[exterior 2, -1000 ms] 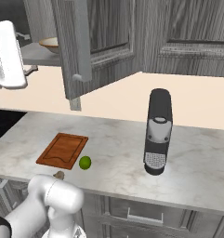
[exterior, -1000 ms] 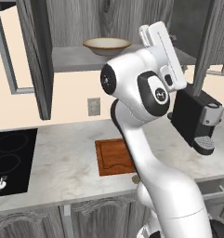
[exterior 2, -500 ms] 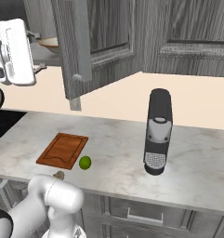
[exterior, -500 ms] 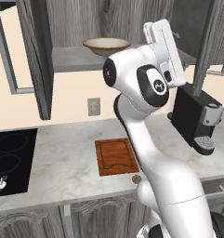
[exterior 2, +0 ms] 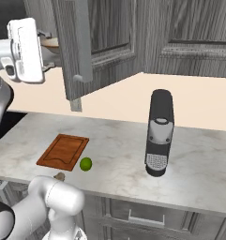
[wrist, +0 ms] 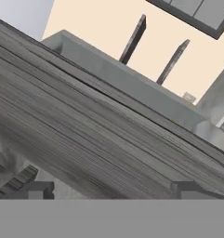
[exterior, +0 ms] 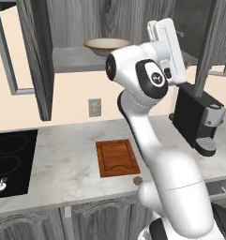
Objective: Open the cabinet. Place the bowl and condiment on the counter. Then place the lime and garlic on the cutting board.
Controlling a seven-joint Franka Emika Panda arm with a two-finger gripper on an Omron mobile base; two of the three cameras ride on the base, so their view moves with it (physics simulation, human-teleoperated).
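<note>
Arm has swung closer to the wood-grain cabinet (exterior: 39, 56); pincer (wrist: 111, 189) apart, glossy lime (exterior 2: 86, 163) beside board

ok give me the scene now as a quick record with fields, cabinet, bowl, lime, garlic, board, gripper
cabinet: upper cabinet doors swung open, shelf exposed
bowl: cream bowl on the cabinet shelf, not yet on the counter
lime: lime on the counter just right of the cutting board, off it
garlic: garlic on the counter near its front edge, off the board
cutting board: flat on the counter, nothing on it
gripper: gripper raised to cabinet height, open, holding nothing
coffee machine: coffee machine upright on the counter, right of the board
</note>
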